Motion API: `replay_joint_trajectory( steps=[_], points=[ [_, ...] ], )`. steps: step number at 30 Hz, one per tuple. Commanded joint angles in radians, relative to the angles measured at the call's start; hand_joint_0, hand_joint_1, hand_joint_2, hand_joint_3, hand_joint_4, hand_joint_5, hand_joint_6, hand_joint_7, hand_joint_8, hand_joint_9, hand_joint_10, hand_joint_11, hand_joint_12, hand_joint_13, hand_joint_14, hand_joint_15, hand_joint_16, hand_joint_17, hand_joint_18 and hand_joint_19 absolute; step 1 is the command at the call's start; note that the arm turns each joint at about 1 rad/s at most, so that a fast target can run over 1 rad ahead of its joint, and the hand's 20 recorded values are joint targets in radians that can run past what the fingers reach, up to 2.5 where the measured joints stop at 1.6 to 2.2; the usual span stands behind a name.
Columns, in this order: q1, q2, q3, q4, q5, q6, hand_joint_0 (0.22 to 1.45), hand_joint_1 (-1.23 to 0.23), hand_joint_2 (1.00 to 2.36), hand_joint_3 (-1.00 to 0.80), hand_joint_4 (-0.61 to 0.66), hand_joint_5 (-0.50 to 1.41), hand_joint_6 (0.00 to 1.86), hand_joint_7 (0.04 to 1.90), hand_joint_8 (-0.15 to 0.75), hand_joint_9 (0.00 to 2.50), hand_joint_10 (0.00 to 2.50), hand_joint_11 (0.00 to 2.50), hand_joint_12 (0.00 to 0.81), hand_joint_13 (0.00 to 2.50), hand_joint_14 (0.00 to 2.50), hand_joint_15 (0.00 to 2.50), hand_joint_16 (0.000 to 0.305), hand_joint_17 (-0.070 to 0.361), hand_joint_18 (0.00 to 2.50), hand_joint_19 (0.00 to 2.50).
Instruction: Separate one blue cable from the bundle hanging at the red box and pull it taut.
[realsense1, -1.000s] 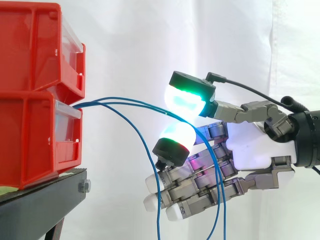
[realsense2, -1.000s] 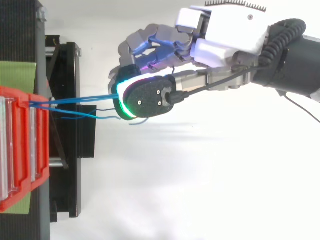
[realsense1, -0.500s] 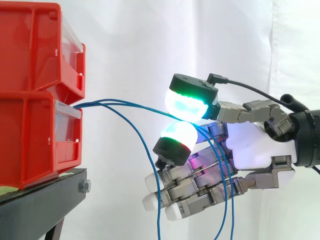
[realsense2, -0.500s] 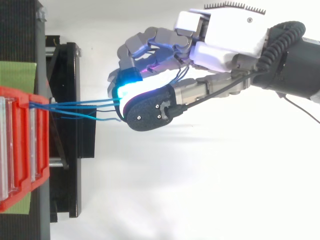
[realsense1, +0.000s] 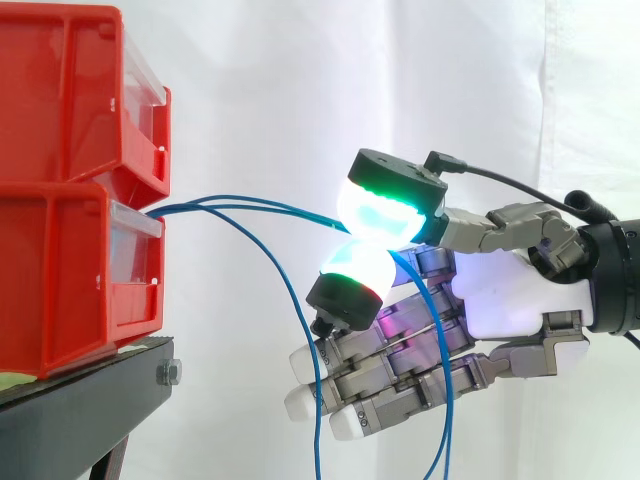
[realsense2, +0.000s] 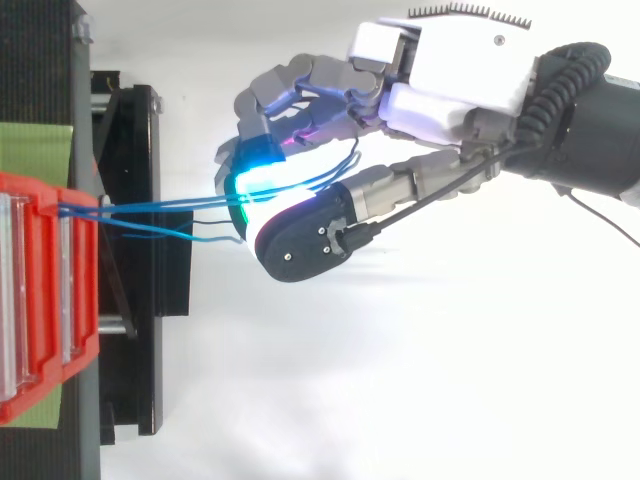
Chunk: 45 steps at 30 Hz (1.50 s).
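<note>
From red box (realsense1: 80, 280) to hand (realsense1: 500, 300), blue cable (realsense1: 250, 205) nearly level.

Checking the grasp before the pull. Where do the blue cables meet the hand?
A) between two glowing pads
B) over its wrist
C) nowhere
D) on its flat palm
A: the side view shows the blue cables running from the red bin into the pinch between glowing pads of the hand.
</note>
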Motion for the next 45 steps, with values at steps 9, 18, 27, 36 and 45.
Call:
replay_joint_trajectory(
  steps=[9,18,27,36,45],
  points=[
    [0.0,0.0,0.0,0.0,-0.001,0.0,0.5,-0.5,1.0,-0.5,0.22,-0.18,0.87,1.25,0.31,0.7,0.01,0.55,0.33,0.41,0.0,0.13,0.041,0.092,0.37,0.12],
    [0.0,0.0,0.0,0.0,-0.001,0.0,0.6,-0.66,1.01,-0.36,0.2,-0.18,0.87,1.32,0.296,0.7,0.02,0.56,0.307,0.4,0.01,0.14,0.037,0.082,0.35,0.13],
    [0.0,0.0,0.0,0.0,-0.001,0.002,0.64,-0.83,1.02,-0.27,0.17,-0.18,0.87,1.43,0.283,0.68,0.02,0.55,0.312,0.4,0.0,0.14,0.037,0.083,0.35,0.12],
    [0.0,0.0,0.0,0.0,-0.001,0.0,0.71,-0.83,1.0,-0.48,0.23,-0.18,0.87,1.54,0.266,0.67,0.02,0.55,0.307,0.37,0.0,0.11,0.037,0.083,0.33,0.07],
    [0.0,0.0,0.0,0.0,0.0,-0.002,0.66,-0.82,1.0,-0.5,0.31,-0.17,0.86,1.43,0.261,0.67,0.02,0.54,0.301,0.36,0.0,0.1,0.036,0.081,0.31,0.06]
  ],
)
